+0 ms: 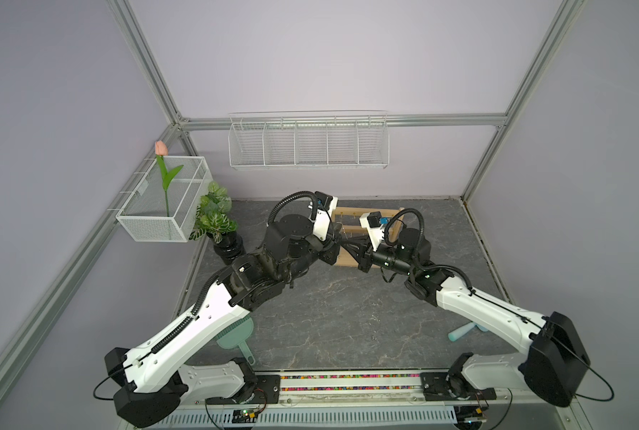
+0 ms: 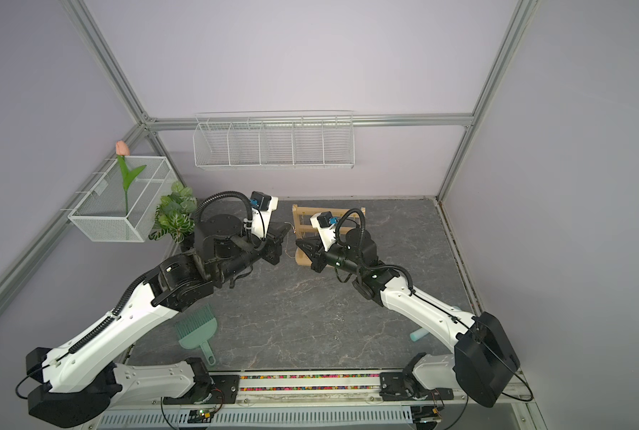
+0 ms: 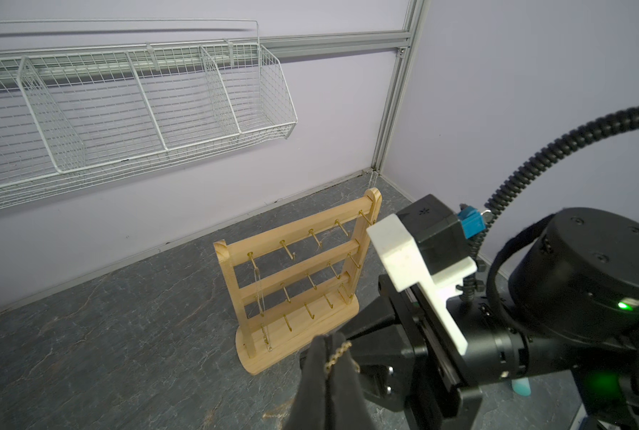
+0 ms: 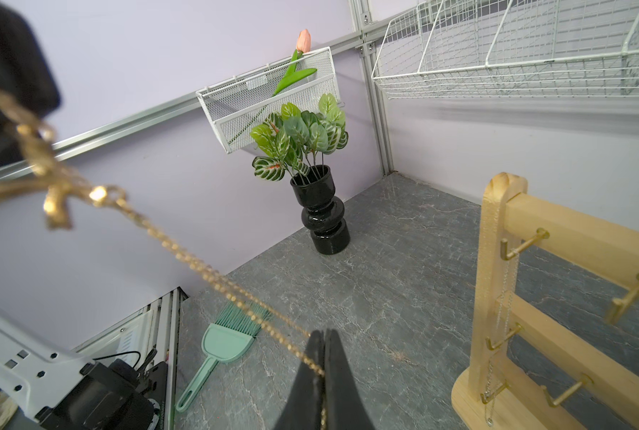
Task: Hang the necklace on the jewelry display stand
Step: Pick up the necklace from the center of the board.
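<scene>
Necklace (image 4: 198, 266): gold chain, held off the counter (image 2: 310, 316), strung straight between the two tools just beside the jewelry display stand (image 3: 269, 244), apart from its hooks. Left tool (image 3: 327, 344): fingers pressed together on one end of the chain; a blurred gold knot or pendant hangs close by it in the right wrist view. Right tool (image 4: 323, 335): fingers closed, chain pinched between them. Both tools sit close together, tip toward tip, at the stand's left end. Stand is upright on the counter near the back wall; a second thin chain (image 3: 260, 294) hangs from an end hook on its top rail. Potted plant (image 4: 321, 212) and green brush (image 4: 224, 342) stand well apart, to the left.
</scene>
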Motion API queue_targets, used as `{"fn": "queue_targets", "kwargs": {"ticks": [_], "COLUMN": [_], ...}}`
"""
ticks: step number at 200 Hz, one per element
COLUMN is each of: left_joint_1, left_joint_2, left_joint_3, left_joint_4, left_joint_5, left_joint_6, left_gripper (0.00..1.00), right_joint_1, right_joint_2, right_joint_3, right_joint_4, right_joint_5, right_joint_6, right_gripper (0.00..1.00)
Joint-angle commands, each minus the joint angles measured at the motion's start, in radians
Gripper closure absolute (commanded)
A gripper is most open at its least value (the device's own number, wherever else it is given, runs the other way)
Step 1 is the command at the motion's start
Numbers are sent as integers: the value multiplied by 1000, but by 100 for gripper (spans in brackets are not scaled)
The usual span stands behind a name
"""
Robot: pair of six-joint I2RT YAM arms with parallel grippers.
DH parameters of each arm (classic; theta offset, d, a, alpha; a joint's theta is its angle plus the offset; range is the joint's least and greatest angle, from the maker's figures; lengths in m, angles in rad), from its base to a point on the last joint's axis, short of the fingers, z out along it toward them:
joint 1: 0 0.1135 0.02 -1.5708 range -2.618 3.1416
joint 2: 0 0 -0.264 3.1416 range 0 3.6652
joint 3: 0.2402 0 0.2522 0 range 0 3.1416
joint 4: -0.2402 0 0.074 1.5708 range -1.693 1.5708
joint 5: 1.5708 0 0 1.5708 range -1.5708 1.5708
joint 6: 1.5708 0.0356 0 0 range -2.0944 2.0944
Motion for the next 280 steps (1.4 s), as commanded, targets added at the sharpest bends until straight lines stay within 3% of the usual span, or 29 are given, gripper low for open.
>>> {"fn": "queue_targets", "kwargs": {"ticks": [1, 38, 111, 222, 280], "left_joint_1": [-3, -2, 51, 96, 95], "left_joint_2": [17, 62, 165, 354, 381], "left_joint_3": [-22, -37, -35, 17, 5], "left_joint_4": [36, 71, 179, 271, 279], "left_joint_5": [-4, -17, -30, 38, 42], "left_joint_6": [-12, -1, -7, -39, -96], "left_gripper": [100, 100, 100, 100, 100], "right_joint_1": [-4, -10, -66, -201, -229], "right_joint_2": [-43, -83, -43, 128, 195], "right_joint_3": [35, 94, 245, 425, 475], "right_joint_4": [-71, -221, -420, -510, -520], "right_joint_5": [36, 166, 274, 237, 199], "right_joint_6": [-40, -118, -224, -315, -323], "right_gripper": [93, 93, 93, 93, 93]}}
